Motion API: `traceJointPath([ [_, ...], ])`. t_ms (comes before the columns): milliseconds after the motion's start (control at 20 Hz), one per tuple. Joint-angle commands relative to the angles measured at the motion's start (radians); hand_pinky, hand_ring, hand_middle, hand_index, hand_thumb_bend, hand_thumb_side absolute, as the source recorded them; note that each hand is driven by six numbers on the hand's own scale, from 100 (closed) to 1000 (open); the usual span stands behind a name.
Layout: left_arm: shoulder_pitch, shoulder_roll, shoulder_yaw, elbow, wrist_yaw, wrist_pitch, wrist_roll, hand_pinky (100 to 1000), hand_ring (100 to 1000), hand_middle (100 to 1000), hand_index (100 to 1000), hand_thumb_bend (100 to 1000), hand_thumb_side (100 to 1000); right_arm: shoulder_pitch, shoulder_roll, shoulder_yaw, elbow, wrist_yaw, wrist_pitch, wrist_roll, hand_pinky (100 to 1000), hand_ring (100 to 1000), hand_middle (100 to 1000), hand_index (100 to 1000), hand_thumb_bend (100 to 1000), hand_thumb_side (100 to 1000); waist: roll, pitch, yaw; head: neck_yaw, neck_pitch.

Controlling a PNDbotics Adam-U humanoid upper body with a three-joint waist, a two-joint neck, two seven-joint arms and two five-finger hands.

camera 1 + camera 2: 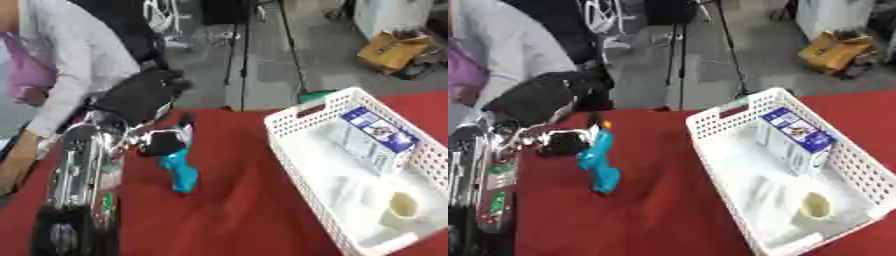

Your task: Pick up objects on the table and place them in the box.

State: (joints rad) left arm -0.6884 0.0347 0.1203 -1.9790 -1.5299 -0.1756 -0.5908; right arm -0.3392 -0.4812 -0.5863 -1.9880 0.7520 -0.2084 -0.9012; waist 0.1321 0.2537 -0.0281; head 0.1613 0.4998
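Lying on the red cloth [236,200], the teal tool [598,165] runs its long axis from a black head at the far left toward its handle end nearer the robot, just below the left hand [140,92], which hangs over the head end; its dark fingers are open but whether they grip anything cannot be told. The white basket [297,165] sits well to the right, already holding a blue and white carton [798,137] and a cream cup. The carton's print is unreadable. The right hand shows nowhere, so the left is the nearer
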Motion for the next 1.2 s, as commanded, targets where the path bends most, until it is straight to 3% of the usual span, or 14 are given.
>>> traceJointPath([
  [50, -0.014, 0.019, -0.006, -0.021, 0.062, -0.027, 0.316, 1000, 1000, 1000, 1000, 100, 603, -0.006, -0.028, -0.004, -0.012, -0.004, -0.004, -0.006, 681, 545, 430, 451, 100, 497, -0.009, -0.018, 0.001, -0.004, -0.008],
  [100, -0.006, 0.021, -0.006, -0.021, 0.078, -0.047, 0.406, 1000, 1000, 1000, 1000, 100, 599, -0.006, -0.028, -0.004, -0.012, -0.004, -0.005, -0.006, 681, 545, 429, 451, 100, 498, -0.009, -0.018, 0.001, -0.005, -0.009],
  [250, 0.009, 0.026, -0.003, -0.021, 0.13, -0.127, 0.673, 1000, 1000, 1000, 1000, 255, 543, -0.006, -0.029, -0.005, -0.012, -0.005, -0.006, -0.006, 681, 545, 429, 451, 100, 498, -0.009, -0.017, 0.001, -0.009, -0.011],
  [300, 0.016, 0.026, 0.001, -0.021, 0.138, -0.141, 0.729, 1000, 1000, 1000, 1000, 255, 543, -0.006, -0.029, -0.005, -0.012, -0.005, -0.007, -0.006, 681, 545, 429, 451, 100, 498, -0.009, -0.016, 0.001, -0.01, -0.011],
  [350, 0.019, 0.024, 0.002, -0.021, 0.152, -0.154, 0.784, 1000, 994, 1000, 1000, 330, 522, -0.006, -0.029, -0.005, -0.012, -0.005, -0.007, -0.006, 681, 545, 429, 451, 100, 500, -0.009, -0.016, 0.001, -0.01, -0.011],
  [400, 0.025, 0.023, 0.003, -0.021, 0.169, -0.169, 0.84, 1000, 994, 1000, 1000, 330, 522, -0.006, -0.029, -0.005, -0.012, -0.005, -0.007, -0.006, 681, 545, 429, 451, 100, 500, -0.009, -0.016, 0.001, -0.011, -0.012],
  [450, 0.032, 0.024, 0.005, -0.014, 0.179, -0.18, 0.876, 1000, 985, 996, 1000, 193, 555, -0.006, -0.029, -0.005, -0.012, -0.005, -0.007, -0.006, 681, 545, 430, 452, 100, 501, -0.009, -0.016, 0.0, -0.012, -0.012],
  [600, 0.044, 0.024, 0.005, 0.034, 0.187, -0.197, 0.877, 987, 992, 1000, 1000, 100, 599, -0.004, -0.028, -0.005, -0.012, -0.004, -0.006, -0.006, 682, 546, 430, 452, 100, 502, -0.008, -0.016, 0.001, -0.019, -0.008],
  [650, 0.043, 0.02, 0.003, 0.05, 0.191, -0.196, 0.85, 936, 1000, 1000, 1000, 100, 665, -0.004, -0.028, -0.005, -0.012, -0.004, -0.006, -0.006, 683, 546, 430, 451, 100, 502, -0.009, -0.016, 0.001, -0.022, -0.006],
  [750, 0.033, 0.01, -0.004, 0.084, 0.209, -0.183, 0.733, 917, 1000, 1000, 1000, 100, 632, -0.003, -0.029, -0.003, -0.012, -0.005, -0.004, -0.006, 683, 546, 431, 451, 100, 503, -0.01, -0.017, 0.001, -0.028, -0.002],
  [850, 0.01, -0.002, -0.01, 0.129, 0.213, -0.143, 0.5, 943, 1000, 1000, 1000, 100, 629, -0.003, -0.029, -0.003, -0.012, -0.006, -0.003, -0.006, 683, 546, 431, 451, 100, 504, -0.012, -0.018, 0.001, -0.034, -0.001],
  [950, -0.038, -0.018, -0.01, 0.192, 0.17, -0.087, 0.171, 931, 1000, 1000, 1000, 100, 676, -0.003, -0.029, -0.001, -0.012, -0.008, -0.002, -0.006, 683, 547, 431, 451, 100, 506, -0.014, -0.021, -0.001, -0.036, 0.001],
  [1050, -0.084, -0.04, 0.002, 0.112, 0.187, -0.043, -0.149, 911, 1000, 1000, 1000, 100, 708, -0.002, -0.028, -0.001, -0.012, -0.01, -0.002, -0.006, 683, 547, 431, 451, 100, 507, -0.017, -0.023, -0.002, -0.037, -0.002],
  [1200, -0.106, -0.053, -0.002, 0.058, 0.214, -0.014, -0.297, 898, 1000, 1000, 1000, 100, 741, -0.004, -0.029, 0.0, -0.012, -0.014, -0.004, -0.006, 683, 546, 431, 450, 100, 510, -0.02, -0.024, -0.006, -0.038, -0.007],
])
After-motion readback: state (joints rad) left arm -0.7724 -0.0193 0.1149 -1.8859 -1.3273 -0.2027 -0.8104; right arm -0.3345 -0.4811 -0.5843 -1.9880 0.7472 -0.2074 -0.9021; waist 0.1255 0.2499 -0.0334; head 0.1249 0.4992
